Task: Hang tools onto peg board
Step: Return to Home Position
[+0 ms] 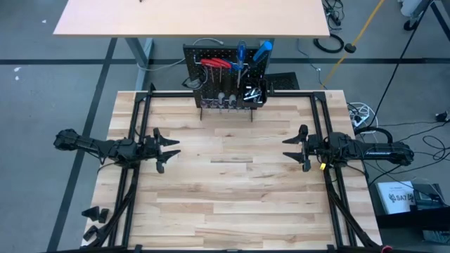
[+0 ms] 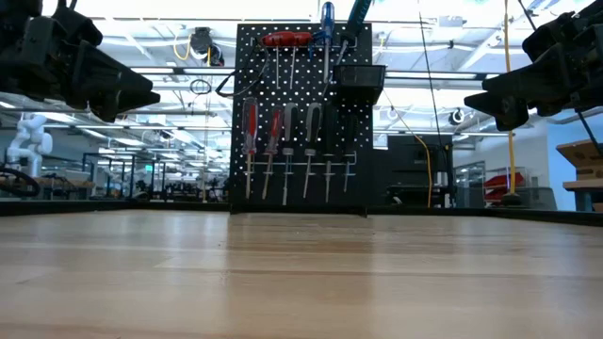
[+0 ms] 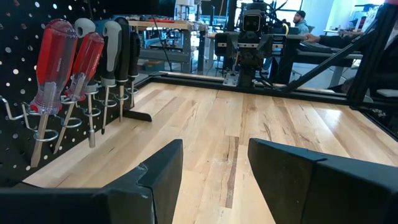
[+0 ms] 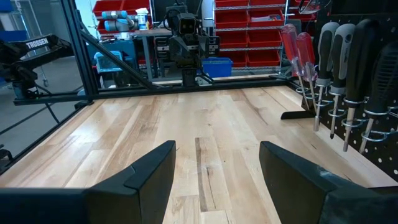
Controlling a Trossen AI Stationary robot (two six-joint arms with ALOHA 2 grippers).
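Left gripper (image 1: 167, 150) and right gripper (image 1: 290, 150), both released and empty, face each other across the table (image 1: 225, 211). Best parked level, well short of the far peg board (image 1: 211, 84).

One wooden table (image 1: 232, 211), one peg board (image 2: 254, 66), one black bin (image 2: 361, 77). Up top, two blue-handled screwdrivers (image 2: 327, 19) and a bunch of red hex keys (image 2: 285, 40), too close to count. Down low, two red-handled screwdrivers (image 3: 53, 56) and four dark-handled screwdrivers (image 4: 357, 50). Two grippers: left gripper (image 1: 167, 150), right gripper (image 1: 294, 147).

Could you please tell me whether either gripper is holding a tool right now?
No, the left gripper and the right gripper are both open, with nothing between their fingers.
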